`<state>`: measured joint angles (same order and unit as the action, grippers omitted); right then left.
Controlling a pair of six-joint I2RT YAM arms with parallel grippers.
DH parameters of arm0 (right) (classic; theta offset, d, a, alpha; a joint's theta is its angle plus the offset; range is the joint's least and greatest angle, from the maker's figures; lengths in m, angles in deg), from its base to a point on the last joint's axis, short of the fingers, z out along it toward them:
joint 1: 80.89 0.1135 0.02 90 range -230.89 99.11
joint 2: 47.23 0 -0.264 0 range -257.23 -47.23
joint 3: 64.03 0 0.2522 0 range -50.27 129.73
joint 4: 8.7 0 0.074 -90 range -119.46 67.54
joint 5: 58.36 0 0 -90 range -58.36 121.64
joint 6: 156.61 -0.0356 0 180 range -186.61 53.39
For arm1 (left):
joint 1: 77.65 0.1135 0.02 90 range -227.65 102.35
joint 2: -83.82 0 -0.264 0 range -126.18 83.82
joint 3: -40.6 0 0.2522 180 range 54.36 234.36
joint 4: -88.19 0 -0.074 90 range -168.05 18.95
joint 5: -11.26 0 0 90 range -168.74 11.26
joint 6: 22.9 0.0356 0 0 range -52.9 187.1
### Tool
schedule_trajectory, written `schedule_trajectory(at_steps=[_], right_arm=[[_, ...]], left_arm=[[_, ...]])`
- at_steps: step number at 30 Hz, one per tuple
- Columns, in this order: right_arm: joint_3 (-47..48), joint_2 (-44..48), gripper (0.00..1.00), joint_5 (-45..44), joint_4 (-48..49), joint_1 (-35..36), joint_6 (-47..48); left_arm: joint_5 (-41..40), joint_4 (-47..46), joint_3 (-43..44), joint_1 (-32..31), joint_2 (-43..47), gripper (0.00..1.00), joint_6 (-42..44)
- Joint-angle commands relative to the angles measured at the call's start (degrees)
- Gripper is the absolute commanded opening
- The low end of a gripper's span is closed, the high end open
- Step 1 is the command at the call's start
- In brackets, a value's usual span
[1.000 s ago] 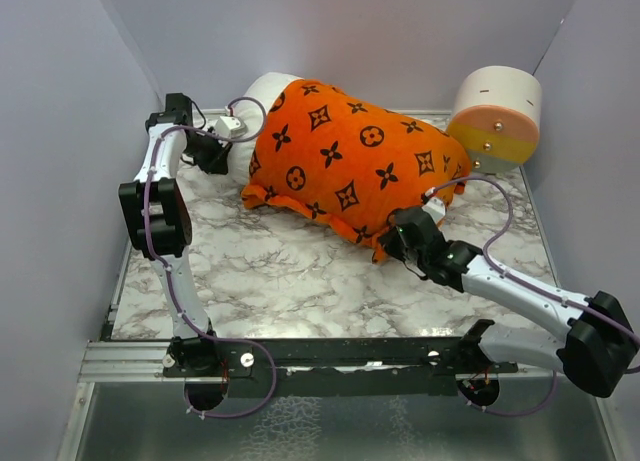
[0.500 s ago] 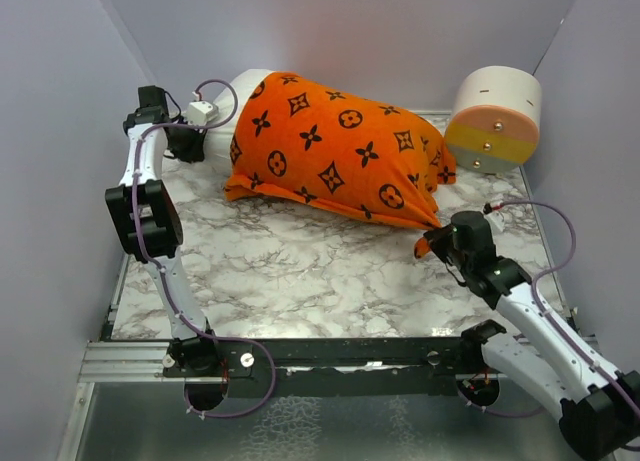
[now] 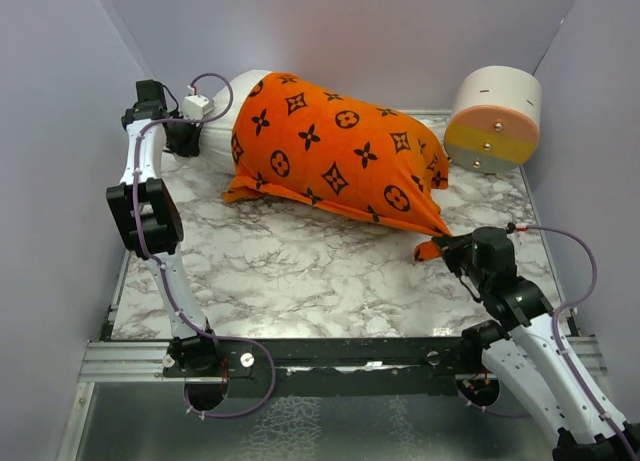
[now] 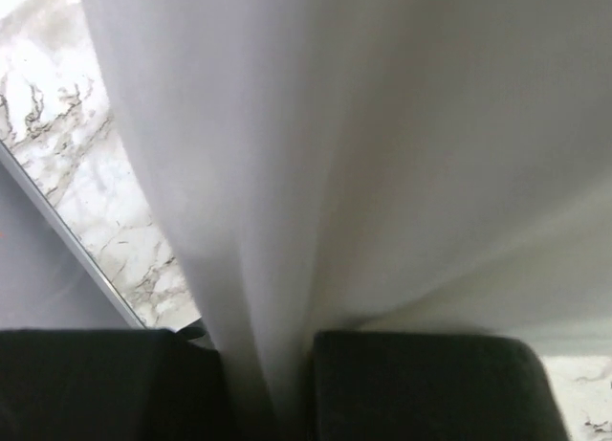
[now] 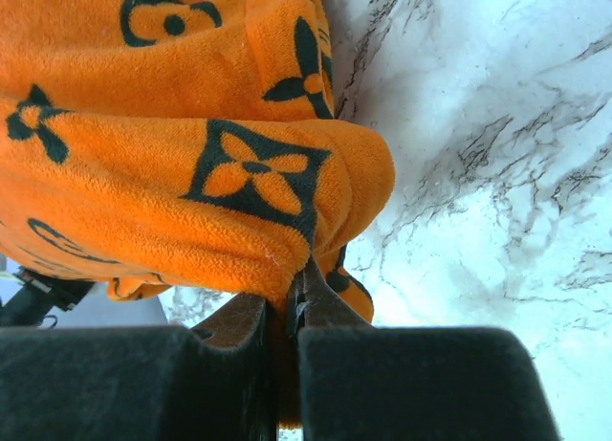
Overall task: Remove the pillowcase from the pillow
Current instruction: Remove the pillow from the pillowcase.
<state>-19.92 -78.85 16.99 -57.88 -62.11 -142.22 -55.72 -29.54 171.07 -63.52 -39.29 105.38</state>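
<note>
Right gripper drawn nearer clamping pillowcase corner, left gripper pinching pillow

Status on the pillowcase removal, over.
Left claw shut on pillow. Right claw shut on pillowcase corner. Pillowcase mostly on. Cylinder beside it, not on it.

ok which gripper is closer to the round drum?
Right. The right gripper sits in front of the drum, pinching the pillowcase corner; the left gripper is across the table, clamped on the pillow.
</note>
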Motion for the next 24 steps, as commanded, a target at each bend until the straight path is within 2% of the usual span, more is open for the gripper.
schedule_trajectory(at_steps=[1,2,4,5,7,8,10,13,17,20,24], right_arm=[[-0.1,3.8,0.01,-21.3,-13.2,-3.8,-1.7],[-0.7,3.1,0.01,-18.8,-10.1,-3.7,1.3],[-2.6,-0.2,0.01,-8.0,1.3,-3.8,12.6],[-2.5,-3.6,0.07,-2.7,4.9,-3.8,16.3],[0.0,-10.8,0.45,6.4,9.2,-3.8,23.2],[1.8,-14.4,0.6,10.4,10.4,-3.8,26.6],[5.1,-15.5,0.74,14.0,9.9,-3.7,31.6],[8.6,-10.4,0.99,17.0,8.8,-3.7,36.8],[13.5,-8.5,1.0,20.0,8.9,-3.7,40.9],[19.4,-15.2,1.0,22.9,13.0,-3.7,44.7],[29.3,-28.9,1.0,31.8,23.7,-3.8,49.1]], left_arm=[[-23.2,-18.1,8.3,11.3,-5.2,0.0,0.3],[-21.7,-15.7,11.1,11.4,-5.9,0.0,-1.0],[-15.2,-8.6,17.1,11.1,-6.8,0.0,-4.0],[-12.1,-5.8,20.2,10.3,-6.9,0.0,-5.3],[-7.7,-1.9,25.6,7.8,-6.5,0.0,-6.4],[-6.1,-1.3,27.1,6.2,-5.6,0.0,-6.9],[-3.9,-2.3,27.3,3.1,-2.9,0.0,-7.4],[0.7,-8.9,22.0,-0.3,2.9,0.0,-10.9],[10.3,-24.8,10.4,-1.0,11.2,0.0,-20.7],[17.6,-36.9,3.5,-1.1,16.1,0.0,-27.7],[24.7,-44.5,5.2,-1.5,18.2,0.0,-35.7]])
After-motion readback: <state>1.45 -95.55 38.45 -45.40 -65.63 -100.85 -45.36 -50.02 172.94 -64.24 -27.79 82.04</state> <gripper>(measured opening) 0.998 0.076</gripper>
